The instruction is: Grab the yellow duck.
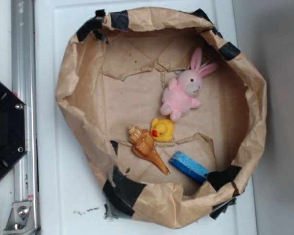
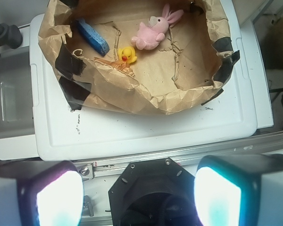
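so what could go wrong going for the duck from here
1. The duck sits touching or nearly touching the seashell, with the pink bunny close on its other side, so the fingers could catch a neighbour instead.
2. The crumpled paper wall stands higher than the toys, and an arm coming in low might snag it.
3. The gripper is open and far back from the bin, so a small aiming error could matter on such a small round toy.

No legible text, label, brand, number or sign is found in either view. Only illegible dark scuff marks are noted on the white lid (image 1: 88, 211) beside the paper bag (image 1: 255, 122), readable as nothing.
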You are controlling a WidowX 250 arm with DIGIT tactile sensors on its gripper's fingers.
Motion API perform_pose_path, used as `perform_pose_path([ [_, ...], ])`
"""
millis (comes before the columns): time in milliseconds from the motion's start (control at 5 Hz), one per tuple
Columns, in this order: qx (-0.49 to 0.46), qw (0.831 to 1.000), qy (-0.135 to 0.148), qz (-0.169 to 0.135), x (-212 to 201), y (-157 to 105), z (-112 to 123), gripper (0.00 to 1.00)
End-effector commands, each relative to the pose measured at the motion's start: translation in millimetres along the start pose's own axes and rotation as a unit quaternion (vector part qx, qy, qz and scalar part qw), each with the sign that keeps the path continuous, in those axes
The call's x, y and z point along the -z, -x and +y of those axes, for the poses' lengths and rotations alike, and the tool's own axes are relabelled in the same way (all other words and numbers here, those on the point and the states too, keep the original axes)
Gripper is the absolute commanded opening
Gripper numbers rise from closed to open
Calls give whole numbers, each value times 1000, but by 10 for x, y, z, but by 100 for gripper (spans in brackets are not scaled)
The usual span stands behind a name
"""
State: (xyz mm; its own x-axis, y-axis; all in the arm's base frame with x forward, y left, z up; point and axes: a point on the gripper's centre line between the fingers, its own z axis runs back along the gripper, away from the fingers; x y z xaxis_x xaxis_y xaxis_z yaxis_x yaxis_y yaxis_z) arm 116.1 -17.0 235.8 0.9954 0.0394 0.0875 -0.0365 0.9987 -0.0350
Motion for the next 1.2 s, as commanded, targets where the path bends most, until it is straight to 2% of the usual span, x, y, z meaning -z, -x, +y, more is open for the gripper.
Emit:
perform_pose_path([
  [0,0,1000,0,0,0,0,0,100],
  [200,-13,1000,-16,11,183,-364,-52,100],
  [400,-137,990,-25,-6,353,-690,45,100],
  [600,-237,970,-35,-37,554,-829,188,100],
  [800,-275,960,-51,-32,1022,-933,248,100],
  [1000,-269,960,-58,-49,1120,-1081,273,100],
])
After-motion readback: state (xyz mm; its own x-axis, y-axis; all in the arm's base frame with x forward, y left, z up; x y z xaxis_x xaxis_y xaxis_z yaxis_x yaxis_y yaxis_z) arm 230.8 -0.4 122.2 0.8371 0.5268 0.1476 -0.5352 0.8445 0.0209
